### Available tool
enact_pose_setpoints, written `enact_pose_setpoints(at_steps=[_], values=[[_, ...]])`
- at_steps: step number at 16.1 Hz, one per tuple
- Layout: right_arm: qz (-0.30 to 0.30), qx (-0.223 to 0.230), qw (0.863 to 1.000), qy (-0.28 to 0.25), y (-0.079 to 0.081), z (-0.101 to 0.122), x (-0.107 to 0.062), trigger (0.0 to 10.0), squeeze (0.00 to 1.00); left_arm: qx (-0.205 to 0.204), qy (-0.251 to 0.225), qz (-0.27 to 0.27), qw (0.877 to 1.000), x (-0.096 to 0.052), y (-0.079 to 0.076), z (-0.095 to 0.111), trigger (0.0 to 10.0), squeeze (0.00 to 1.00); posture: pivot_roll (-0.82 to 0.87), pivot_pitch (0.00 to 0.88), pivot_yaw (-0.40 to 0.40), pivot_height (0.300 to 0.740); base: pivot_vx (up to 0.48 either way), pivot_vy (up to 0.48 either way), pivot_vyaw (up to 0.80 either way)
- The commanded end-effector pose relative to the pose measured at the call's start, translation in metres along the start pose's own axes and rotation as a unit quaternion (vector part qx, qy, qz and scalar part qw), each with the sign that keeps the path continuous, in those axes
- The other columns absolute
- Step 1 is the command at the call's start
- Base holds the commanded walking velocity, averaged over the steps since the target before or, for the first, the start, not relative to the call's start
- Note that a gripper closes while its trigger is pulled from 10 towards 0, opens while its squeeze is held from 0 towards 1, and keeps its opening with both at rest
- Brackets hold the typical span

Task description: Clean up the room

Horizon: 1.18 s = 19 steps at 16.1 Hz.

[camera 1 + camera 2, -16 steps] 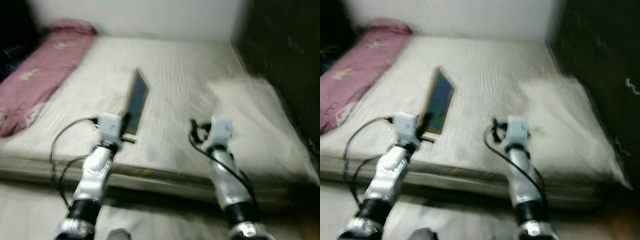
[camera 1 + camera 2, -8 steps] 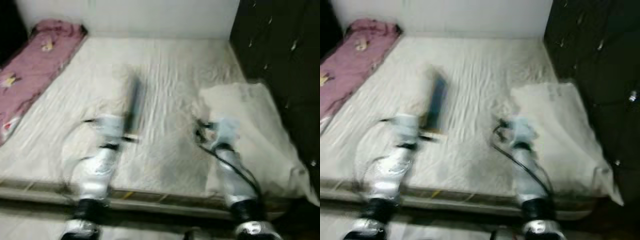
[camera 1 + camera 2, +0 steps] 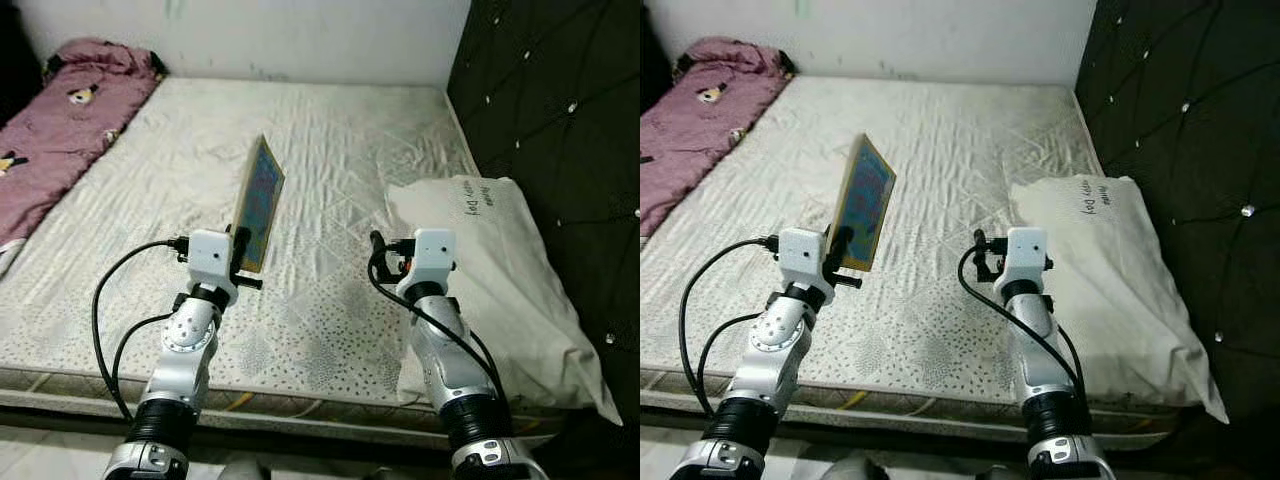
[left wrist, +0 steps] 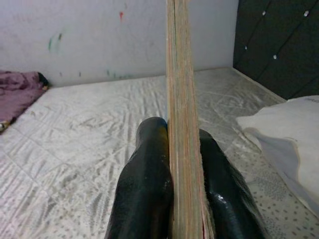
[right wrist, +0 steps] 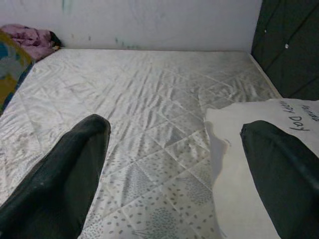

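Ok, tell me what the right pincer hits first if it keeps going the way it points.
Probably the bare mattress: the open right pincer points across it, with the white pillow's edge just beside that line. Depth is unclear.

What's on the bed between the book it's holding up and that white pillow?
Nothing but bare quilted mattress lies between the book in the left hand and the pillow, as the eye views show.

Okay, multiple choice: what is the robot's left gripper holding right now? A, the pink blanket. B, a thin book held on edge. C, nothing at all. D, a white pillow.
B: the left gripper has its black fingers pressed on both sides of a thin book, held upright on edge above the mattress.
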State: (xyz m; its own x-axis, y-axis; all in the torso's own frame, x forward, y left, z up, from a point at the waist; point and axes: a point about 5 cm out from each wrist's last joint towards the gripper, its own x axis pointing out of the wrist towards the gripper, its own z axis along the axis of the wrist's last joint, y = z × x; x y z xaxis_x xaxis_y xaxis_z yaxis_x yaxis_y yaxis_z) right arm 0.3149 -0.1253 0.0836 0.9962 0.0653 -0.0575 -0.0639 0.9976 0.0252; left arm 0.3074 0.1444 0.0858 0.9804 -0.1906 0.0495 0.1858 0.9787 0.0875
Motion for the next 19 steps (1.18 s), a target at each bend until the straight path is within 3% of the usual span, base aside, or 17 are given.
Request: enact_pose_setpoints(at_steps=[1,3,10,13,14,16,17,18,19], values=[[0.0,-0.005,1.0,0.002,0.0,0.0,0.0,10.0,0.0,0.003,-0.011,0.001,1.0,0.002,0.003,0.005,10.0,0.0,0.03,0.0,0.028,0.74,0.0,0.0,0.8],[0.0,-0.002,1.0,0.004,0.0,0.0,-0.001,10.0,0.0,0.019,0.002,0.015,1.0,0.002,0.006,0.003,10.0,0.0,0.03,0.0,0.028,0.74,0.0,0.0,0.4],[-0.003,0.006,1.0,0.001,-0.001,0.0,-0.006,10.0,0.0,-0.015,0.008,-0.035,0.999,-0.003,-0.01,0.005,10.0,0.0,0.03,0.0,0.03,0.74,0.0,0.0,0.0],[0.0,0.006,1.0,-0.002,-0.001,0.001,-0.01,10.0,0.0,-0.005,0.0,-0.045,0.999,-0.01,-0.008,0.006,10.0,0.0,0.03,0.0,0.03,0.74,0.0,0.0,0.0],[0.0,0.009,1.0,-0.002,0.0,0.001,-0.011,10.0,0.0,0.008,-0.003,-0.032,0.999,-0.012,-0.004,0.007,10.0,0.0,0.03,0.008,0.028,0.74,0.0,0.0,0.0],[0.006,0.007,1.0,-0.006,0.001,0.003,-0.014,10.0,0.0,0.104,0.006,0.029,0.994,-0.014,0.002,0.01,10.0,0.0,0.04,0.025,0.025,0.735,0.0,0.0,0.0],[0.009,0.004,1.0,-0.009,0.001,0.004,-0.015,10.0,0.0,0.099,0.007,0.028,0.995,-0.015,0.004,0.01,10.0,0.0,0.04,0.032,0.024,0.725,0.0,0.0,0.0],[0.019,-0.002,1.0,-0.014,0.004,0.006,-0.017,10.0,0.0,0.039,-0.006,-0.023,0.999,-0.018,0.003,0.011,10.0,0.0,0.04,0.042,0.023,0.71,0.0,0.0,0.0],[0.023,-0.005,1.0,-0.016,0.005,0.007,-0.019,10.0,0.0,0.038,-0.001,-0.003,0.999,-0.02,0.006,0.011,10.0,0.0,0.04,0.047,0.021,0.695,0.0,0.0,0.0]])
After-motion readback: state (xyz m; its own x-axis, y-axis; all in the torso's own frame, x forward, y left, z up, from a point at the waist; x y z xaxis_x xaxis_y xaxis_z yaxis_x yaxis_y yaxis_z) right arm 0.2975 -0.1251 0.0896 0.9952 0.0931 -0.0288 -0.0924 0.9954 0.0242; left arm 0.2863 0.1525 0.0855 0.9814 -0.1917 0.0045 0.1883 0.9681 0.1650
